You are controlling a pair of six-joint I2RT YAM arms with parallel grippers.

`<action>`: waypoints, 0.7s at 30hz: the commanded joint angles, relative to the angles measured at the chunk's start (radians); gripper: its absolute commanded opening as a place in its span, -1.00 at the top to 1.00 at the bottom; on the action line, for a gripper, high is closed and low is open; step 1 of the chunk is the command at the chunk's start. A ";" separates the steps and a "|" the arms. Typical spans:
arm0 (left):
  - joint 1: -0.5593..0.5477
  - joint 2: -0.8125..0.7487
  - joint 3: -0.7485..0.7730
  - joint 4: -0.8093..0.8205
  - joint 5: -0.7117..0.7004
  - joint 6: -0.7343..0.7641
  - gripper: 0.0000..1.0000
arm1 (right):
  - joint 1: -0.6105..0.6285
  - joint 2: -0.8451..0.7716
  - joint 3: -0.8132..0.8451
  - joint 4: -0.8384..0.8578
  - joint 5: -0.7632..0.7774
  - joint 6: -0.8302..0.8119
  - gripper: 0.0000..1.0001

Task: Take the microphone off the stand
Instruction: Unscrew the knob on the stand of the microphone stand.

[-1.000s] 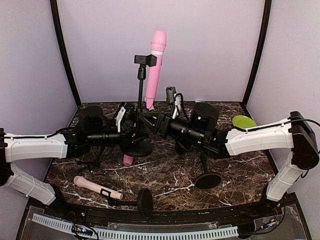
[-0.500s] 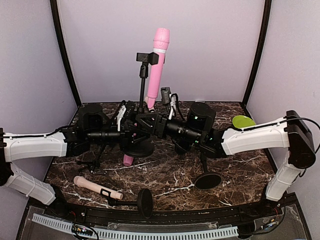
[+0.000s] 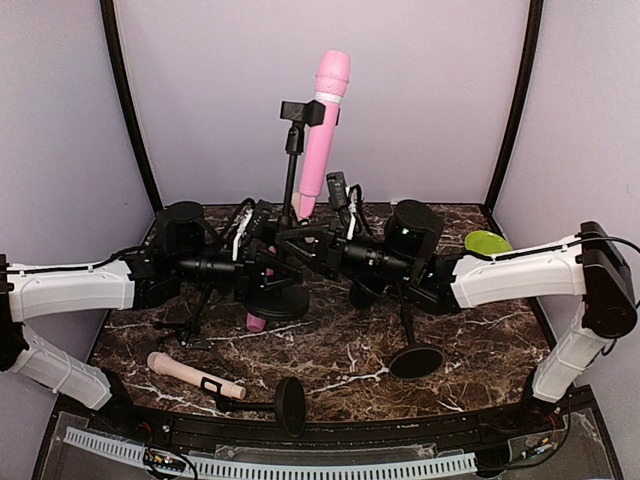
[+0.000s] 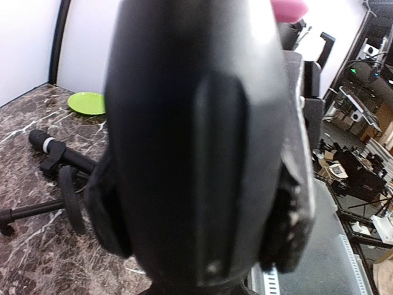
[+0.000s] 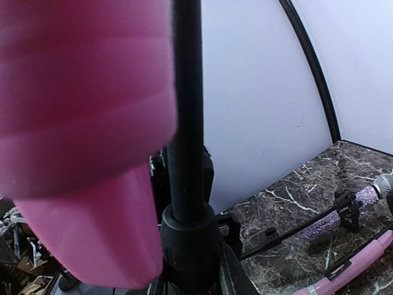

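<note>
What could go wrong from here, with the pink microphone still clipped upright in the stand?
1. The microphone sits in the clip high above the right claw, which is shut near its bottom end; pulling from there could tilt the whole stand rather than free it.
2. Whether that claw pinches the microphone or the stand beside it is unclear; a wrong grip lifts the stand.

Marble table (image 3: 340,350): microphone stand (image 3: 291,190), green plate (image 3: 487,242)

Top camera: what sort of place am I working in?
Likely an enclosed robot test booth: plain lilac walls on three sides, a marble-patterned tabletop, and a pink microphone clipped in a stand.
</note>
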 commanded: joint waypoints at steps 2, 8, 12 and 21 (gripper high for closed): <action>-0.019 0.004 0.105 0.123 0.254 -0.018 1.00 | -0.015 -0.076 -0.004 0.116 -0.291 0.044 0.86; -0.026 0.026 0.121 0.113 0.319 -0.012 1.00 | -0.017 -0.090 0.016 0.150 -0.423 0.100 0.83; -0.032 0.024 0.116 0.114 0.315 -0.007 1.00 | -0.018 -0.086 0.008 0.164 -0.427 0.112 0.72; -0.035 -0.060 0.055 0.114 0.131 0.056 1.00 | -0.047 -0.140 -0.090 0.187 -0.278 0.123 0.02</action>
